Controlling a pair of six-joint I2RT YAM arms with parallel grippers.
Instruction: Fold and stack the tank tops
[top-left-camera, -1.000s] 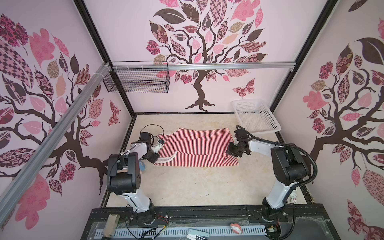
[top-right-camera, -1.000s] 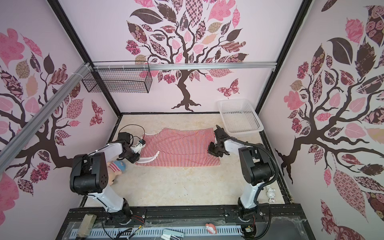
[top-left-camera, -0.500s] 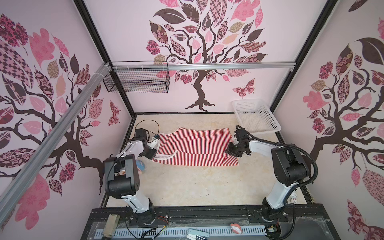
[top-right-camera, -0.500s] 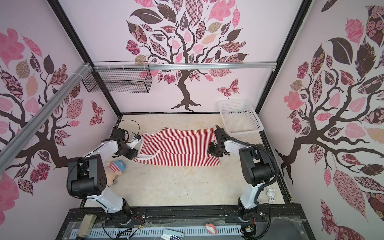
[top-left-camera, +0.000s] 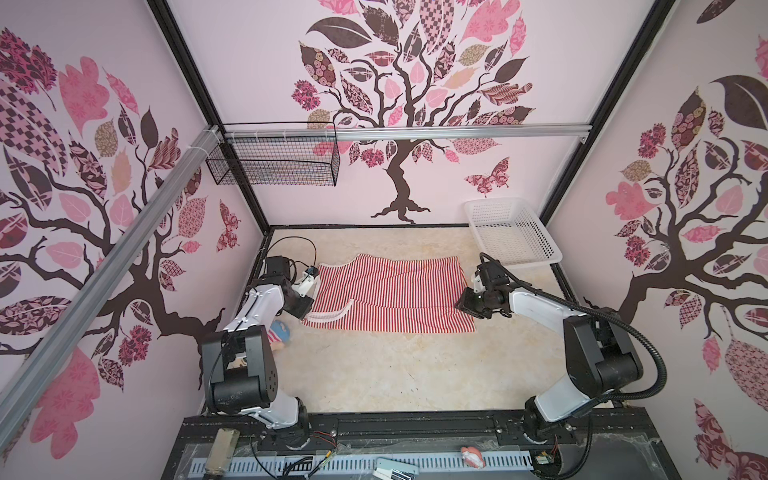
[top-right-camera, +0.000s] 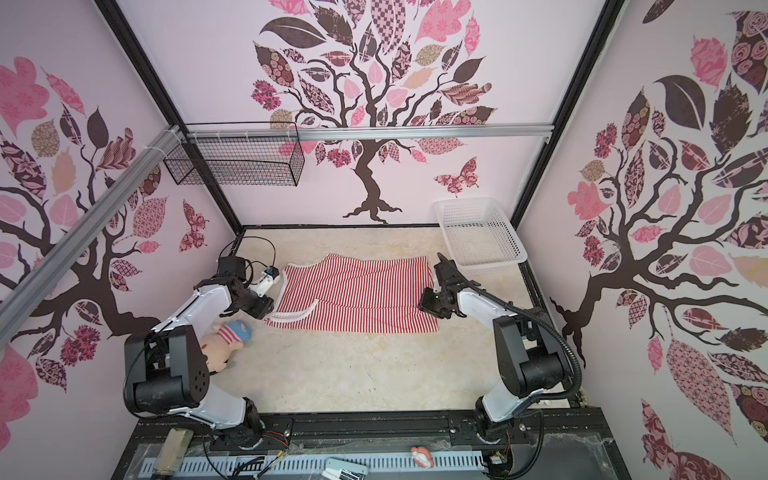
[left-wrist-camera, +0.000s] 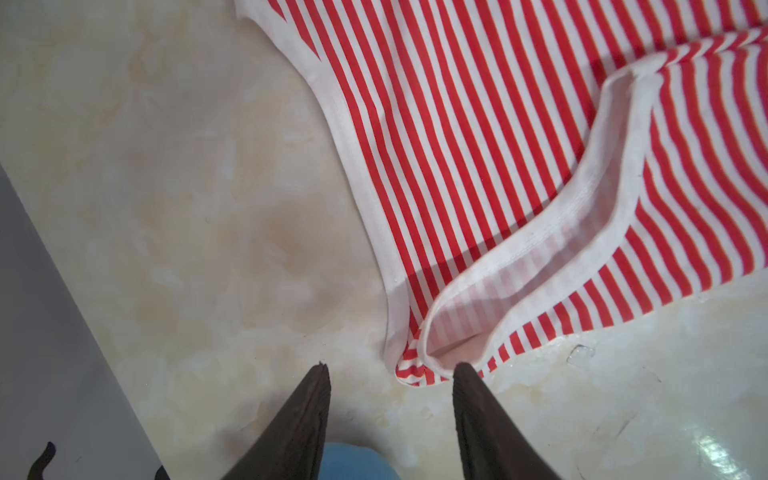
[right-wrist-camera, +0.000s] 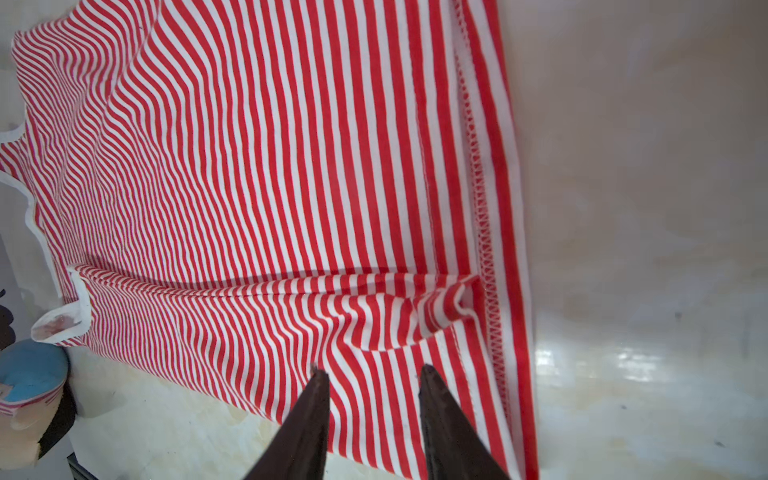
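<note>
Pincer work here concerns one tank top (top-left-camera: 390, 295), red and white striped with white trim, which lies spread on the pale marbled surface (top-left-camera: 395, 374) between the two arms. In both top views its near long side is folded over the middle, and the strap end points to the left arm while the hem points to the right arm.

The left pincer (left-wrist-camera: 390, 370) stands about half open. Its two dark fingers (left-wrist-camera: 307, 415) are apart, with the corner of the tank top partly between the tips. One tip is just at the corner of the strap loop, at the white trim; I cannot tell if it touches the cloth. Nothing is held between the fingers.

The right pincer (right-wrist-camera: 372, 374) is open more narrowly. In the right wrist view its tips are over the striped cloth near the hem, just beside a small raised pucker of the folded layer. The gap between the tips shows only flat cloth, so nothing is pinched. Whether the tips press on the cloth, I cannot tell.

A plush doll (top-right-camera: 226, 338) with a blue cap lies on the surface near the left arm, apart from the tank top. A white basket (top-left-camera: 509, 232) stands at the far right corner, behind the right pincer.
</note>
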